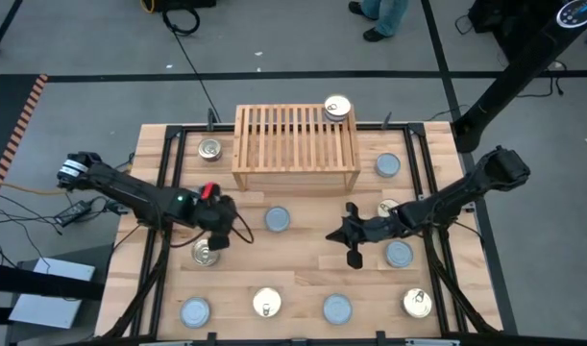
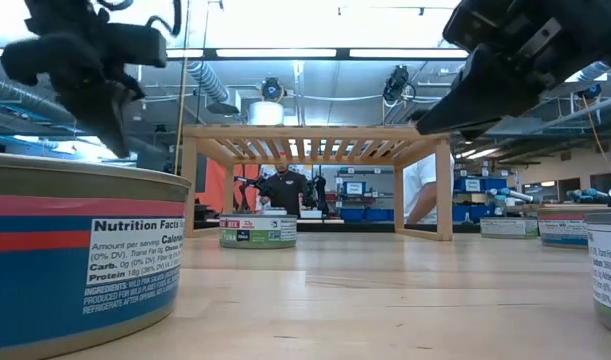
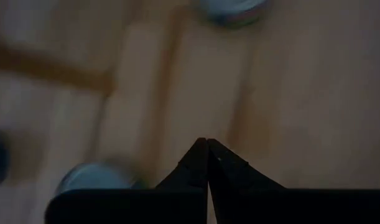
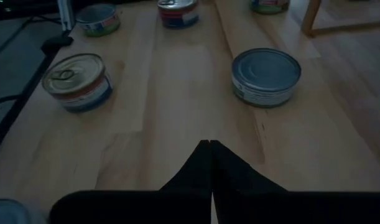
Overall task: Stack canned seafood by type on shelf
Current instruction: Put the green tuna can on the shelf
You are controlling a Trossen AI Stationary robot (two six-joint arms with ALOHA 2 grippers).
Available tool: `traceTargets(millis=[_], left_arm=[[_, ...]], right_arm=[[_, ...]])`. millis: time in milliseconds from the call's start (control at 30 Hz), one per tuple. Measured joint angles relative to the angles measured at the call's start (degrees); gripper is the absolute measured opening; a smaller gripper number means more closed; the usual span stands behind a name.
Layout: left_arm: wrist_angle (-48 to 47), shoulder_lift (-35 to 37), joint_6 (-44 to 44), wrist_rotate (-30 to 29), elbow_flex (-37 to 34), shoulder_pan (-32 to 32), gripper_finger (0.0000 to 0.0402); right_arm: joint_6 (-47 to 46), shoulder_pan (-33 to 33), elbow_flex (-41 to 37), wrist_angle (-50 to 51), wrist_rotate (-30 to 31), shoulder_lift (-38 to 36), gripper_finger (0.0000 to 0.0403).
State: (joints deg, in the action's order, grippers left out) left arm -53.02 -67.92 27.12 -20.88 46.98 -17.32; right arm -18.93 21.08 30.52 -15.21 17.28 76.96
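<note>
With both the left gripper (image 1: 219,234) and right gripper (image 1: 354,252) pressed together and empty over mid-table, only one gold-lidded tin (image 1: 337,109) sits on the shelf (image 1: 295,144); descending closed could knock the scattered tins away.

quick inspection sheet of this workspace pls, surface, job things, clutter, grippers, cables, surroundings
Surface: plank tabletop, light wood.
Job's things: shelf at the far middle, one golden-lid tin on its slatted top; the other tins loose on the table, among them a silvery-lid tin and a golden-lid tin.
Clutter: nothing seen.
Grippers: left gripper shut, empty, above the table's left part; right gripper shut, empty, right of centre.
Cables: black cables on the floor left of the table.
Surroundings: a person's legs beyond the table.
</note>
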Motion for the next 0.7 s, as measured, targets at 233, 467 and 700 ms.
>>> traceTargets(millis=[233, 467, 700], left_arm=[[-7.2, 0.0, 7.3, -5.2, -3.4, 1.4, 0.0003], [-5.7, 0.0, 7.8, -5.2, -9.1, 5.3, 0.0002], [0.0, 0.0, 4.3, -0.6, -9.8, 6.1, 0.0032]], right_arm=[[1.0, 1.2, 0.0, 0.3, 1.3, -0.1, 0.0005], [1.1, 1.2, 0.0, 0.3, 1.3, -0.1, 0.0005], [1.1, 1.2, 0.0, 0.3, 1.3, -0.1, 0.0005]])
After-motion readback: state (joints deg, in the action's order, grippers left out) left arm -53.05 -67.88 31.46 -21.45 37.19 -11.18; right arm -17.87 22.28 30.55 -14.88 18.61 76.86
